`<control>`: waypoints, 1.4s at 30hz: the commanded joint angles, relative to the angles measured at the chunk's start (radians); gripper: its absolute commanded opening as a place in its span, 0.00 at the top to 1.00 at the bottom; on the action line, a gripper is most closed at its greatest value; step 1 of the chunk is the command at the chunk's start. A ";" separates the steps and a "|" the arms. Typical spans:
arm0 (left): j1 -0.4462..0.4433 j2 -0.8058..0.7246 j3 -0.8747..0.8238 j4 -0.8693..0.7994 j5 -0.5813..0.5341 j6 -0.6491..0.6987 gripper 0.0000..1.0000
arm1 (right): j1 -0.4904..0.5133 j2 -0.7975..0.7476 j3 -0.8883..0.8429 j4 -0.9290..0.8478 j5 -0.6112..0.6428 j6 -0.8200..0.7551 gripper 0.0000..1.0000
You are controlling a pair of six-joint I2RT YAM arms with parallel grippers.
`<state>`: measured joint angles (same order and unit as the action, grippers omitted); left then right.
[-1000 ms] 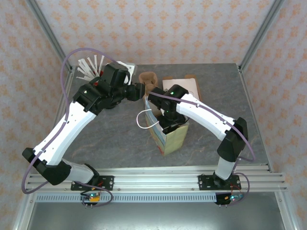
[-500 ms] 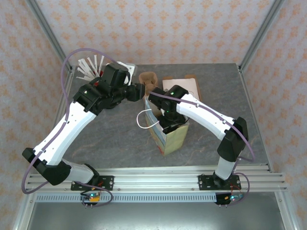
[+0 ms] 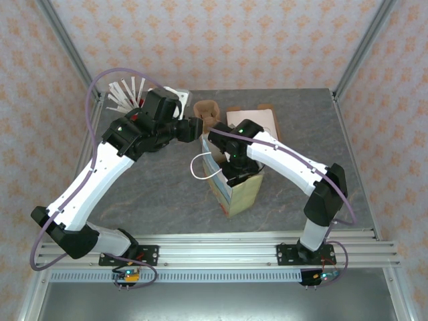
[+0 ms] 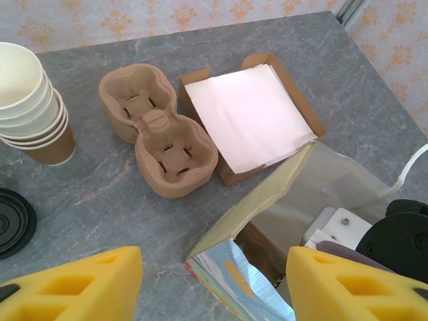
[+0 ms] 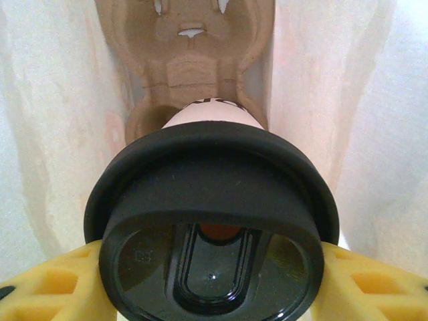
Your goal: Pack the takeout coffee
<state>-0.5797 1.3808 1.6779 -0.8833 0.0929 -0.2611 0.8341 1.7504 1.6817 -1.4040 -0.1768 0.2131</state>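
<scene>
Takeout coffee [image 5: 210, 200] inside the paper bag [image 5: 60, 134], held by the right gripper [image 5: 210, 284].
Its black lid sits between the two yellow fingers [image 5: 47, 291], which press it from both sides, above a cardboard carrier [image 5: 190, 60] at the bag's bottom. The left gripper [image 4: 214, 284] hangs open near the bag's mouth, with nothing in it.

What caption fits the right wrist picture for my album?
The takeout coffee held in the right end effector, inside the bag above a cardboard carrier.
</scene>
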 commanded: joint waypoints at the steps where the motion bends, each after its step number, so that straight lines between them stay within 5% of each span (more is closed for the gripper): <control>1: 0.009 -0.027 -0.007 0.020 0.000 0.014 0.40 | -0.007 0.015 -0.031 0.025 0.020 -0.005 0.59; 42: 0.009 -0.024 -0.014 0.017 0.004 0.020 0.40 | -0.007 0.045 -0.070 0.045 0.049 -0.012 0.60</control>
<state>-0.5797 1.3808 1.6722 -0.8810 0.0963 -0.2607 0.8341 1.7416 1.6596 -1.3930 -0.1757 0.2089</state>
